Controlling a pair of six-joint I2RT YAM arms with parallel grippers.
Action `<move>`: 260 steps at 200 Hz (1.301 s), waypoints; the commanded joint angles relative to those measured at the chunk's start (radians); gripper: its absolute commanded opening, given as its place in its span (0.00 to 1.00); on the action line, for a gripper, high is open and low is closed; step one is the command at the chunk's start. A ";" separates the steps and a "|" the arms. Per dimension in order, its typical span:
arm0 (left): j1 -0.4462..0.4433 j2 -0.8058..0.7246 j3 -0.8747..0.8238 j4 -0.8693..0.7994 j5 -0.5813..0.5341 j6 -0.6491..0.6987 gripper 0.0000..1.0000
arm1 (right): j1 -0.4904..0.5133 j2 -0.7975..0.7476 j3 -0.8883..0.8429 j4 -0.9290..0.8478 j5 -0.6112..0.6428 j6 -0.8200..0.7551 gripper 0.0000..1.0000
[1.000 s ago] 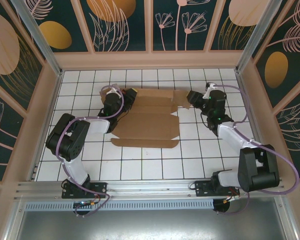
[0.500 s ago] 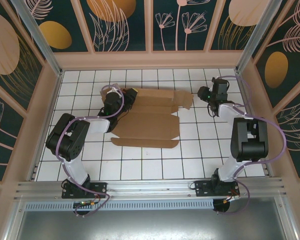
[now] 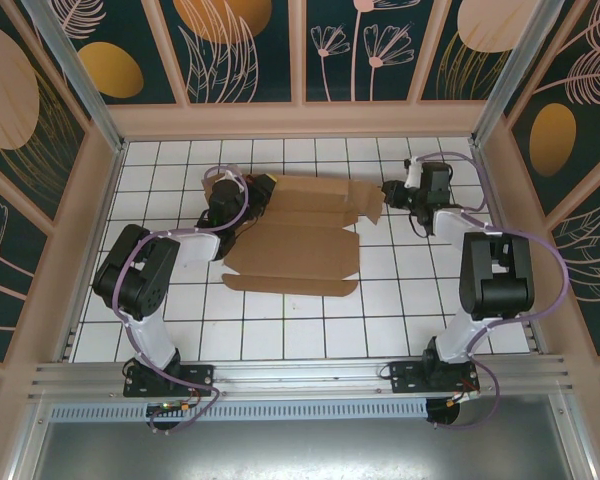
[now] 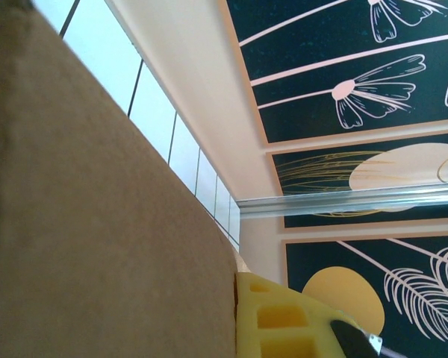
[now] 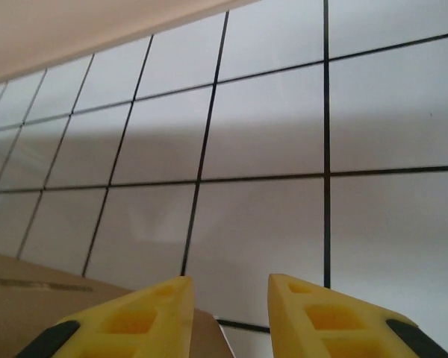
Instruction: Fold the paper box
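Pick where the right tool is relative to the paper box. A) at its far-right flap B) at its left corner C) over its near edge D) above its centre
A: the top view puts the right tool at the far-right flap of the paper box, jaws apart.

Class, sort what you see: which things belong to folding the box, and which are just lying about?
For the job: paper box, left pincer clamped on its edge, right pincer open at its right flap.
Just there: tiled table, flower-patterned walls, metal frame.
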State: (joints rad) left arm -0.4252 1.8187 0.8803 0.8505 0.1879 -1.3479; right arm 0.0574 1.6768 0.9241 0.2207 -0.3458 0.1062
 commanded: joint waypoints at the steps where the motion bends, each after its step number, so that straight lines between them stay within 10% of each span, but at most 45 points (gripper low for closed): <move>1: 0.005 0.027 0.014 -0.074 0.026 0.020 0.00 | 0.027 -0.092 -0.079 0.091 0.072 -0.199 0.30; 102: 0.005 0.064 0.025 -0.062 0.072 -0.004 0.00 | 0.096 -0.075 -0.070 0.096 -0.202 -0.604 0.40; 260: 0.014 0.085 0.068 -0.092 0.124 0.026 0.00 | 0.094 0.016 0.030 0.017 -0.324 -0.784 0.47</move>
State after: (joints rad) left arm -0.4122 1.8606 0.9337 0.8333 0.2592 -1.3548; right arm 0.1631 1.6493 0.8734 0.3180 -0.5838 -0.6113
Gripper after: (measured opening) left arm 0.057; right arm 0.480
